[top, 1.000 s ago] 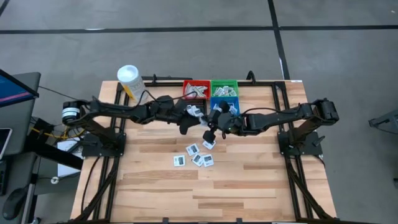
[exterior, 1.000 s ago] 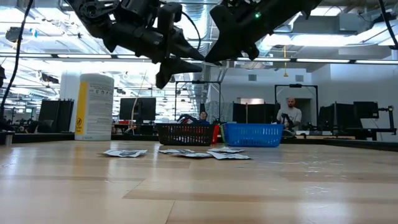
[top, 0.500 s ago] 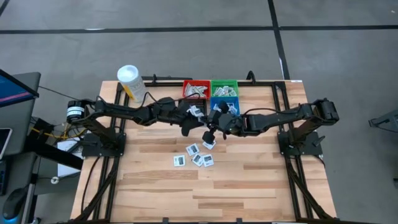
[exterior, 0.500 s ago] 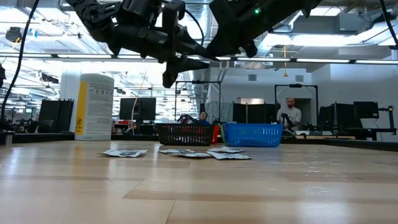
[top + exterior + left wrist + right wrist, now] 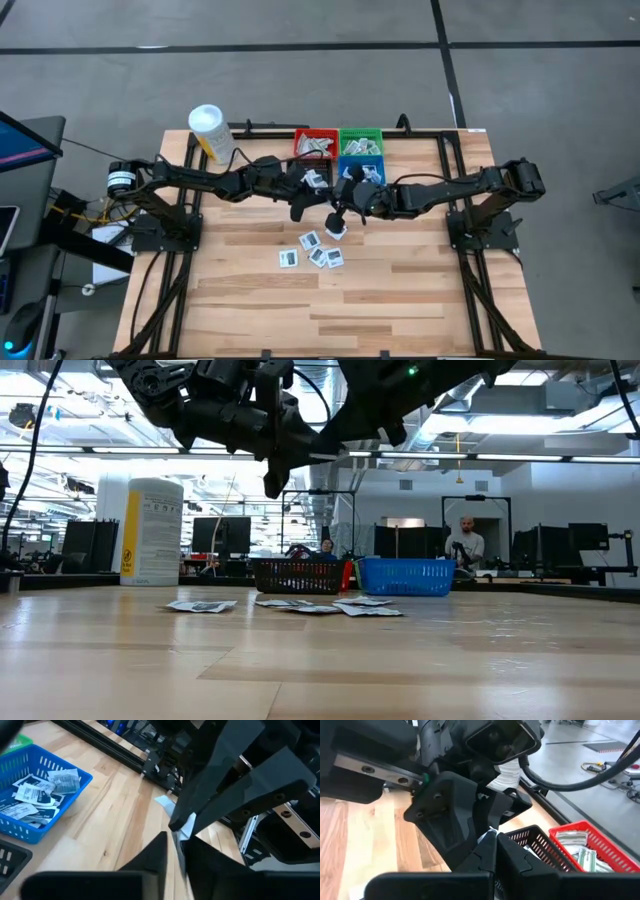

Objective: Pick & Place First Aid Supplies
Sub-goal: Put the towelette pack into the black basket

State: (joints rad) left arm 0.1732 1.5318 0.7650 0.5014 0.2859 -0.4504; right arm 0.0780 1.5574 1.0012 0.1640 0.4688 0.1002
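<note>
Both grippers meet in the air over the table's middle, near the bins. My right gripper (image 5: 492,842) is shut on a small white packet (image 5: 176,812). My left gripper (image 5: 176,857) faces it from the table's left and is closing on the same packet. In the low view the two sets of fingertips touch nose to nose (image 5: 312,455), well above the wood. Several more square white packets (image 5: 315,250) lie flat on the table below them. Other packets fill the blue bin (image 5: 35,805), the red bin (image 5: 315,145) and the green bin (image 5: 360,143). My left gripper has the packet's near edge (image 5: 180,851) between its two fingers, seen edge-on as a thin white strip. The fingers come about level from the table's left. The packet is clear of the table. My right gripper pinches the packet's other part (image 5: 184,829) between its two fingertips (image 5: 176,822), coming about level from the table's right. Only a white corner (image 5: 486,838) shows past its own fingers. The packet hangs in the air between the two grippers.
A black bin (image 5: 535,842) stands beside the red one, under the arms. A white tub with a yellow label (image 5: 207,128) stands at the far left corner. People and desks show in the room behind (image 5: 465,540). Bare wood lies toward the near edge (image 5: 330,310).
My left gripper's fingers have drawn together around the packet that my right gripper holds out; its wrist has tipped a little. Neither hand has shifted from its place, and the packet has stayed in the air.
</note>
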